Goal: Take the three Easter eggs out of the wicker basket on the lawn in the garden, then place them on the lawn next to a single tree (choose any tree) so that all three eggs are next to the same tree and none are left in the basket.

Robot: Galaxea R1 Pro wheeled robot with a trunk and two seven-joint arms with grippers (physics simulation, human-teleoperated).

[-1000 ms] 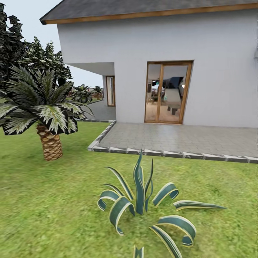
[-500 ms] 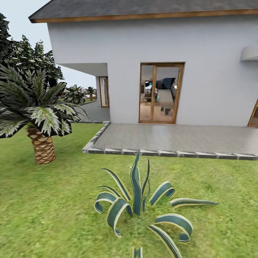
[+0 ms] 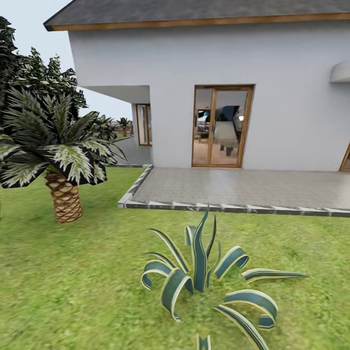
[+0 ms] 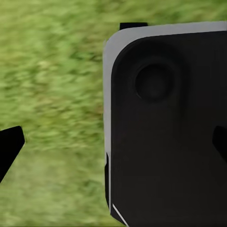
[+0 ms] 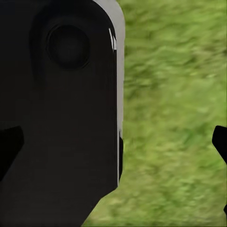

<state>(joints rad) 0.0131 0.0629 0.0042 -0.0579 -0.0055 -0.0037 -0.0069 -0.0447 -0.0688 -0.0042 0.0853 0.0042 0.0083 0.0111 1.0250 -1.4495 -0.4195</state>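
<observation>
The lawn (image 3: 87, 272) of mottled green grass spreads across the lower half of the head view, in the garden in front of a white house (image 3: 272, 97). The Easter eggs and the wicker basket are out of view. In the left wrist view my left gripper (image 4: 113, 146) is open, its dark fingertips (image 4: 10, 144) far apart at the picture's edges, with grass and a black, grey-rimmed part of my own body (image 4: 165, 132) beneath. My right gripper (image 5: 113, 146) is open likewise, over grass (image 5: 175, 118) and the same kind of black body part (image 5: 56, 118).
A striped agave plant (image 3: 201, 277) grows close ahead. A short palm (image 3: 61, 160) stands at the left with dark narrow trees (image 3: 29, 73) behind it. A grey paved patio (image 3: 243, 187) with a stone kerb (image 3: 218, 207) lies before a glass door (image 3: 221, 126).
The whole head picture slid left and then back right, so the camera has turned. Nothing in the garden has moved by itself.
</observation>
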